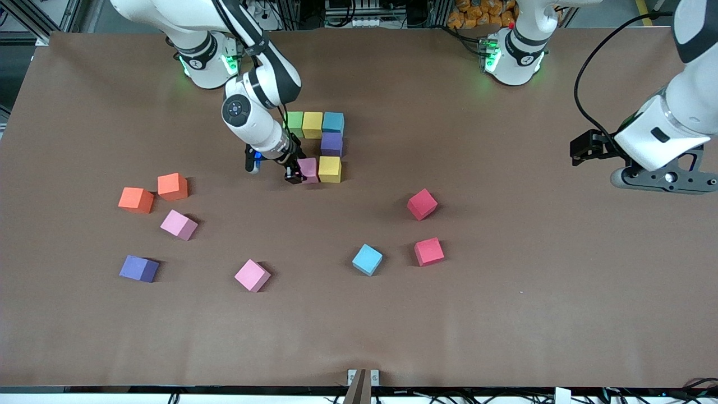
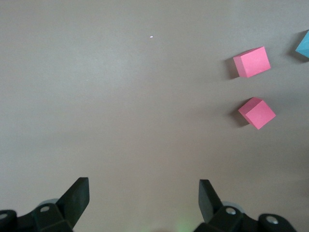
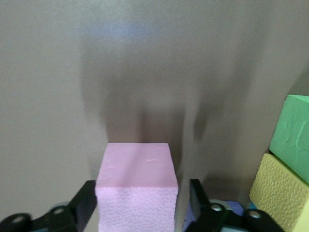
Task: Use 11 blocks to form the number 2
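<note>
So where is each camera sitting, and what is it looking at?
Front view: high across the table, facing both arms and the table; right gripper is at the pink block; left gripper waits.
Left wrist view: on the left wrist, looking down past its open fingers at two red blocks.
Right wrist view: on the right wrist, the pink block between its fingers.
Shared: front and right wrist views show that pink block.

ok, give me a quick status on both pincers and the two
Right pincer down at pink block, fingers parted. Left pincer open, waiting over bare table. Number 2 six blocks in. Nothing blocking.
</note>
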